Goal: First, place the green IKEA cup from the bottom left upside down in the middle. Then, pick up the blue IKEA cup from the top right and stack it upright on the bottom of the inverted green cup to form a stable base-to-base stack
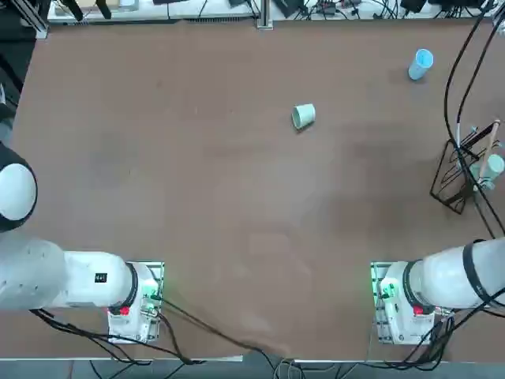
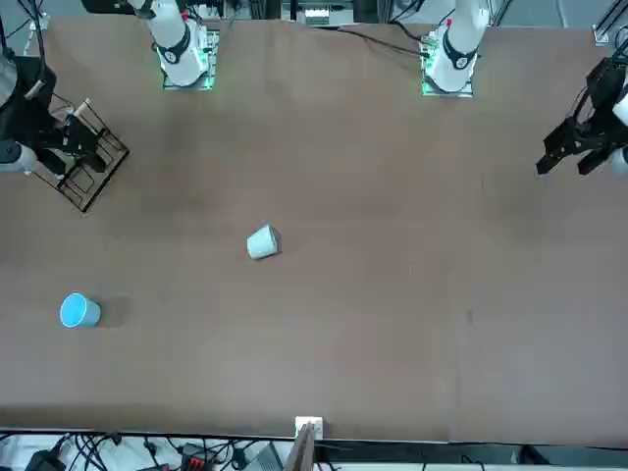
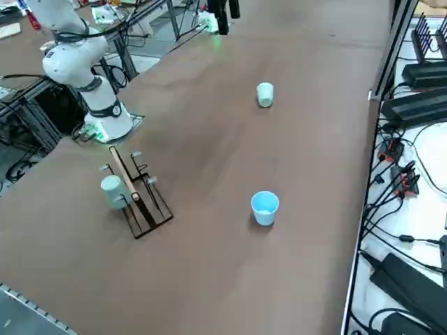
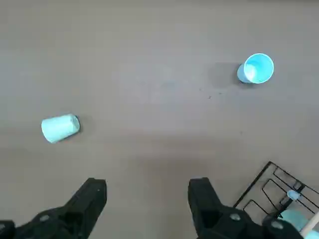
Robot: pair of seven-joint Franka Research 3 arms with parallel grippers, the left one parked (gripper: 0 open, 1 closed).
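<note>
Tabletop (image 1: 229,197) seen w/ R end effector (image 4: 147,183) above it, released, fingers spread, nothing gripped. Blk wire rack (image 3: 145,202) set on R side, pale aqua cup (image 3: 115,191) in it. Blue IKEA cup (image 1: 420,63) stood upright, far R; green IKEA cup (image 1: 304,115) on its side, nr mid, well apart.

From the robot's side, your green cup (image 1: 303,116) lies on its side on the counter (image 1: 237,197), a little right of centre and towards the far side. Your upright cup (image 1: 420,64) stands farther back and to its right, well apart from it. The rack (image 1: 454,178) sits on the right, nearer you than both. At the rack's right end is a third cup (image 1: 491,168), with a rod (image 3: 122,171) beside it. Your right gripper (image 4: 147,185) hangs above the counter's right side.
</note>
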